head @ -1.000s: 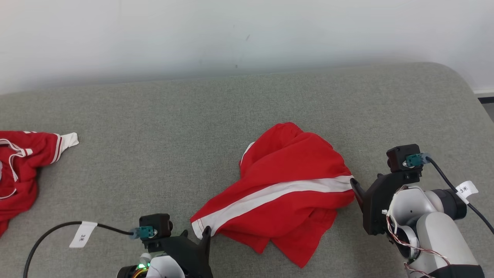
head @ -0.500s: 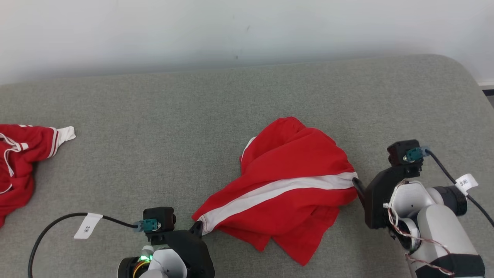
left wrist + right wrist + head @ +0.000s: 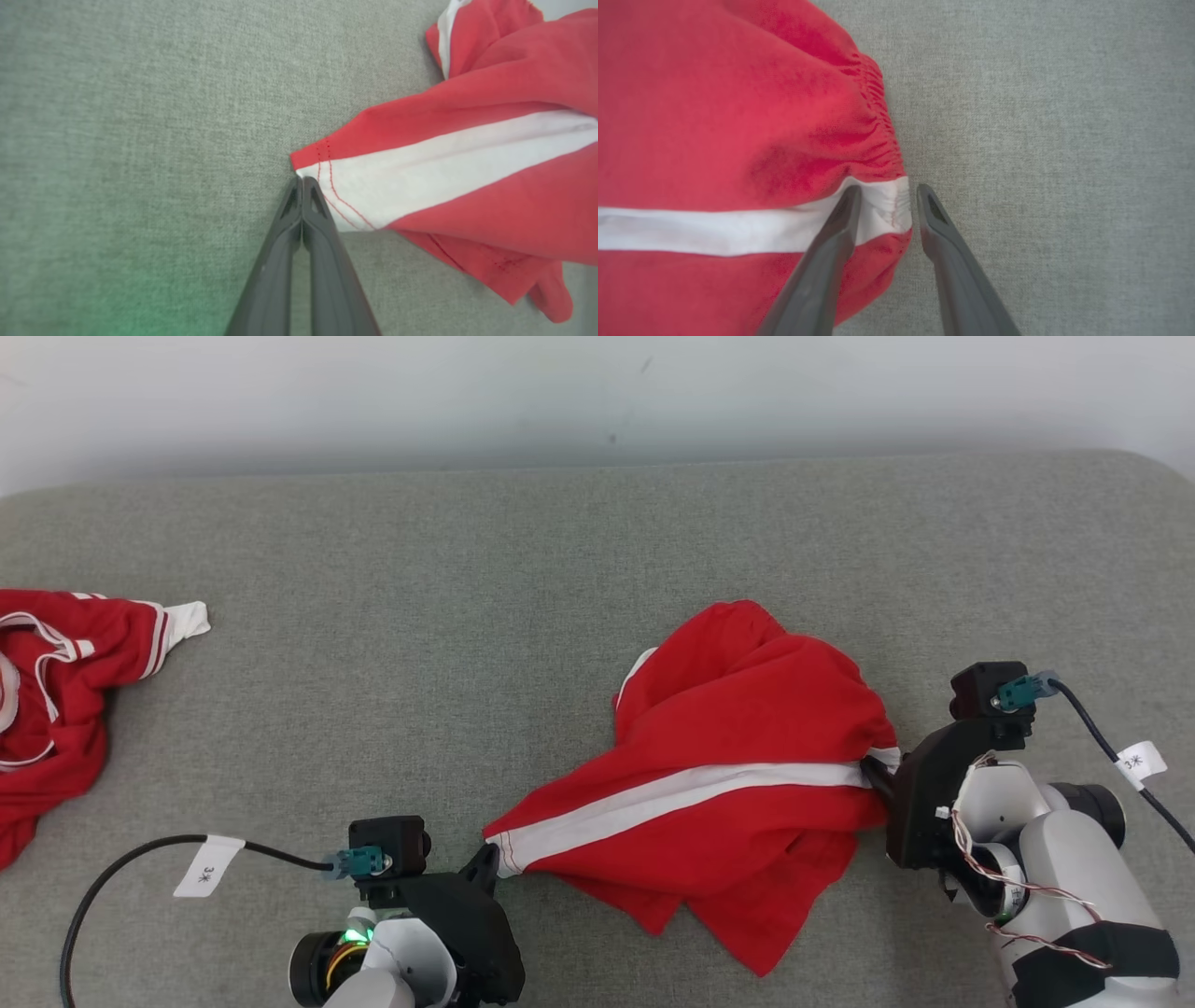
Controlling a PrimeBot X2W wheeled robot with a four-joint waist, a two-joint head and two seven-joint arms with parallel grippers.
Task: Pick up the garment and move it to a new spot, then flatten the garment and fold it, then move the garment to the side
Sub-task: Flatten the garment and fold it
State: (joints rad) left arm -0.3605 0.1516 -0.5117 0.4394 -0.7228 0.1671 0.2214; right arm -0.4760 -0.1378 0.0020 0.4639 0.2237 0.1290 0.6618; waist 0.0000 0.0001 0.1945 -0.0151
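Observation:
The garment point(image 3: 738, 775) is a pair of red shorts with a white side stripe, crumpled right of centre on the grey cushion point(image 3: 485, 616). My left gripper point(image 3: 487, 859) is at its lower left end. In the left wrist view the left gripper point(image 3: 302, 181) is shut, its tips pinching the hem corner of the white stripe point(image 3: 420, 172). My right gripper point(image 3: 876, 771) is at the gathered waistband. There the right gripper point(image 3: 888, 192) stands open, one finger lying on the stripe's end point(image 3: 882, 210) and the other over bare cushion.
A second red and white garment point(image 3: 56, 691) lies bunched at the far left edge. A white wall point(image 3: 597, 392) runs behind the cushion, whose rounded corner is at the upper right. Tagged black cables point(image 3: 210, 868) trail from both wrists.
The head camera has shifted. My left gripper has come up to the hem corner, which has moved with it. My right gripper has closed in on the waistband, its fingers now straddling the stripe's end.

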